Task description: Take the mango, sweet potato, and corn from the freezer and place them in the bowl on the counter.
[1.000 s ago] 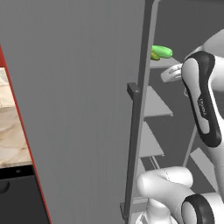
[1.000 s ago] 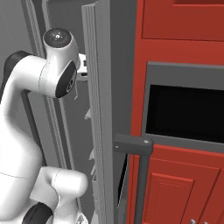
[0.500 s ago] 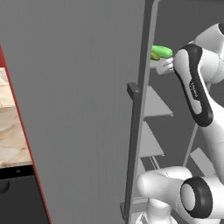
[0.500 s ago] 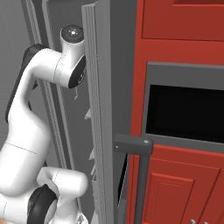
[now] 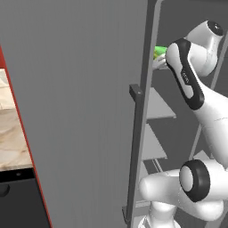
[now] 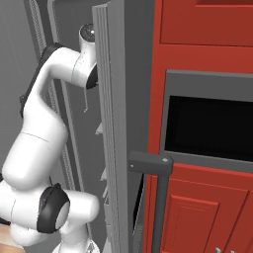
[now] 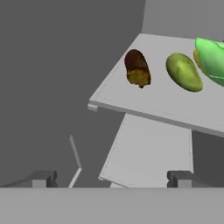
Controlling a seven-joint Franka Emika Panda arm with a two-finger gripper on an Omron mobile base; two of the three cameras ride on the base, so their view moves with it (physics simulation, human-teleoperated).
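Reach into freezer, claw lining up on the shelf

Claw (image 7: 111, 178) is standing fully open and holding nothing, its two dark tips wide apart at the bottom of the hand view. Ahead of and above it, the sweet potato (image 7: 137, 68) is lying on a grey freezer shelf (image 7: 131, 101), with the mango (image 7: 183, 71) just beside it and the green-husked corn (image 7: 211, 56) farther off to the side. For a clean pick, the claw is probably needing to rise to shelf height and centre on one item, jaws straddling its short width, keeping clear of the shelf lip and the neighbour.

The hand view is giving all three foods and their spacing. The left base view is offering the open freezer door (image 5: 89, 111), a green sliver of corn (image 5: 159, 51) beyond the arm, and a strip of marbled worktop (image 5: 11, 129). The right base view is showing the red cabinets (image 6: 202, 123).
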